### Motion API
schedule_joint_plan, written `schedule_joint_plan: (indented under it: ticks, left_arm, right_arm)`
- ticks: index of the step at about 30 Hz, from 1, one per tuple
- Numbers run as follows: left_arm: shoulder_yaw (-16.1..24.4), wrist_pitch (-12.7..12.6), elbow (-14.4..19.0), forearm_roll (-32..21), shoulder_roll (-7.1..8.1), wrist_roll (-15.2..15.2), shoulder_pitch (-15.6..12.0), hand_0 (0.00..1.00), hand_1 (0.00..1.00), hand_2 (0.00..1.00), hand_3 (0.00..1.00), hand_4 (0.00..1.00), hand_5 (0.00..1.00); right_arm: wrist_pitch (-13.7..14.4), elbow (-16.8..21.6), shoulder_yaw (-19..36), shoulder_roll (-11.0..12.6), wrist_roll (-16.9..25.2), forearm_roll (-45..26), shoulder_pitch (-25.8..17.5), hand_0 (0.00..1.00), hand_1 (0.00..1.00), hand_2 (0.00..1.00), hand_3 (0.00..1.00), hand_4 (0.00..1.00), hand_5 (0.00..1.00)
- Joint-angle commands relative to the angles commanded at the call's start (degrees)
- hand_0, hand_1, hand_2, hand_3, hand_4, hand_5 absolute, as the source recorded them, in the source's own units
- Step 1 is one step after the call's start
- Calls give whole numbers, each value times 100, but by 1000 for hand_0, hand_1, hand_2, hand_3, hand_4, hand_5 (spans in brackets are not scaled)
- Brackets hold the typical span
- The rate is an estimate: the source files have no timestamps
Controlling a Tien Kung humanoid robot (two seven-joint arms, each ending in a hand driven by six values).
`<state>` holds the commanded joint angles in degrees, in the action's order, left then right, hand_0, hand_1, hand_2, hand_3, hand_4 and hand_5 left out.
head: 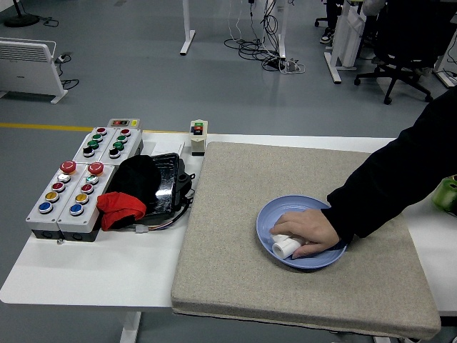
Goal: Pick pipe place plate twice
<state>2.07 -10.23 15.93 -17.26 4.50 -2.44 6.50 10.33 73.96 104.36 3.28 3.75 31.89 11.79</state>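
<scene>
Head view looks down over a white worktop [93, 275] with a grey-beige padded mat [235, 286] covering its middle and right part. On the mat, right of centre, sits a blue plate [265, 218]. A person's hand [307, 232] in a black sleeve [400, 179] reaches in from the right edge and rests inside the plate, palm down, fingers closed over the white pipe pieces [285, 246]. One short white pipe end pokes out from under the hand at the plate's near left; how many pieces lie beneath cannot be told, since the hand covers most of them.

Neither robot hand appears anywhere over the worktop, so their state, open or closed, cannot be seen.

On the left side of the worktop stand grey button boxes [71, 189] with red, yellow, green and blue buttons, set in two rows, the far pair just behind the near pair. Just right of them lies a black bundle [153, 182] with a red cloth [120, 209] at its near left edge. A small cream switch box [198, 137] with a green and a red button stands at the far edge of the worktop, just beside the mat's far left corner. At the right edge, a green object [448, 193] shows partly behind the sleeve.
</scene>
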Motion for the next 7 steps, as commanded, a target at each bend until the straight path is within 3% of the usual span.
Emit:
schedule_joint_plan:
  ticks: [7]
  left_arm:
    - [0,-1,3,-3,-3,-6,5,691,663,680,614,249,998]
  right_arm:
    - [-3,-3,23,0,6,-94,-7,798,766,838,799,533,552]
